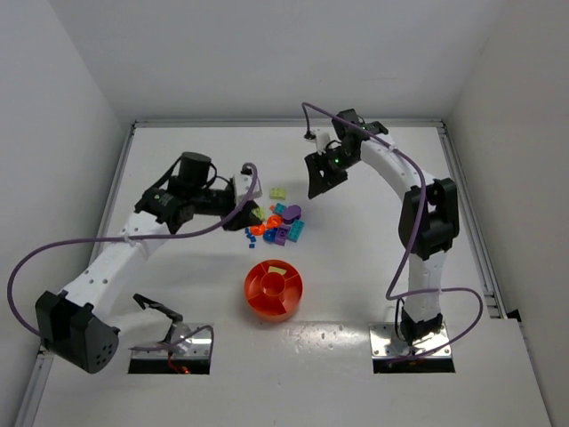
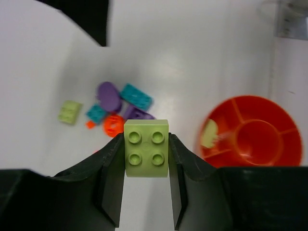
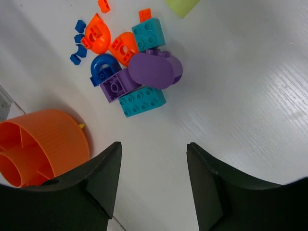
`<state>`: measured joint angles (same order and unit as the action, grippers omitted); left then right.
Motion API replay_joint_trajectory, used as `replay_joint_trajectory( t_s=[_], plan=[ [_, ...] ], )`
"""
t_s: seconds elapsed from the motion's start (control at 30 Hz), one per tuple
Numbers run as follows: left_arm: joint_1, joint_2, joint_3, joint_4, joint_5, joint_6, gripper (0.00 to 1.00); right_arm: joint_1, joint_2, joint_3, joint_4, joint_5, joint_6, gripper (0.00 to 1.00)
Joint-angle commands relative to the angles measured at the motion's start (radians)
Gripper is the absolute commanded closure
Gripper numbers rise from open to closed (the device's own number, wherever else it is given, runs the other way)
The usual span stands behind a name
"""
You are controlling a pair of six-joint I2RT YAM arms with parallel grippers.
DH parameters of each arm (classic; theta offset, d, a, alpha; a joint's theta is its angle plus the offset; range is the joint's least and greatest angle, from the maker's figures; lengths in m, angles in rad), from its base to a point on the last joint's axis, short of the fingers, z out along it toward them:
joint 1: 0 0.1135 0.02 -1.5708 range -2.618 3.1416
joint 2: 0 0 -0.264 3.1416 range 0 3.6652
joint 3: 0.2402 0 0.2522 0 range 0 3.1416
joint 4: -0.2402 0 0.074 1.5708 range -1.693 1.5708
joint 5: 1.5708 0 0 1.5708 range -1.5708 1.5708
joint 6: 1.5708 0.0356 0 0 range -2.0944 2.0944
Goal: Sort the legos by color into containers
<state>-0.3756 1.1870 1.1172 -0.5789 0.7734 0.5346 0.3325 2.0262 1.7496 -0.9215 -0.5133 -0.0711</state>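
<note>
My left gripper (image 2: 146, 147) is shut on a yellow-green four-stud brick (image 2: 146, 147) and holds it above the table, left of the brick pile (image 1: 277, 224). In the top view the left gripper (image 1: 249, 213) is at the pile's left edge. The pile holds teal (image 3: 142, 101), purple (image 3: 155, 70), blue (image 3: 103, 66) and orange-red (image 3: 124, 46) bricks. A second yellow-green brick (image 1: 278, 193) lies just behind the pile. The round orange-red divided tray (image 1: 250, 287) stands nearer me, with a yellow-green piece (image 2: 209, 133) in one wedge. My right gripper (image 1: 320, 182) is open and empty, hovering right of the pile.
Small blue bits (image 3: 77, 41) lie beside the pile. White walls close the table on the left, back and right. The tray's side also shows in the right wrist view (image 3: 53, 139).
</note>
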Motion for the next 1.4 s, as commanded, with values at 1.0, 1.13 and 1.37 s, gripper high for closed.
replay_joint_trajectory(
  t_s=[1.0,1.13,1.37],
  plan=[
    [-0.315,0.151,-0.155,0.019,-0.026,-0.019,0.71,0.022,0.025,0.070,0.038,-0.004,0.028,0.36],
    [-0.315,0.151,-0.155,-0.022,-0.008,0.017,0.55,0.022,0.025,0.070,0.029,-0.022,0.017,0.36],
    [-0.299,0.141,-0.145,-0.044,0.030,0.030,0.32,0.022,0.025,0.079,0.019,-0.040,0.008,0.36]
  ],
)
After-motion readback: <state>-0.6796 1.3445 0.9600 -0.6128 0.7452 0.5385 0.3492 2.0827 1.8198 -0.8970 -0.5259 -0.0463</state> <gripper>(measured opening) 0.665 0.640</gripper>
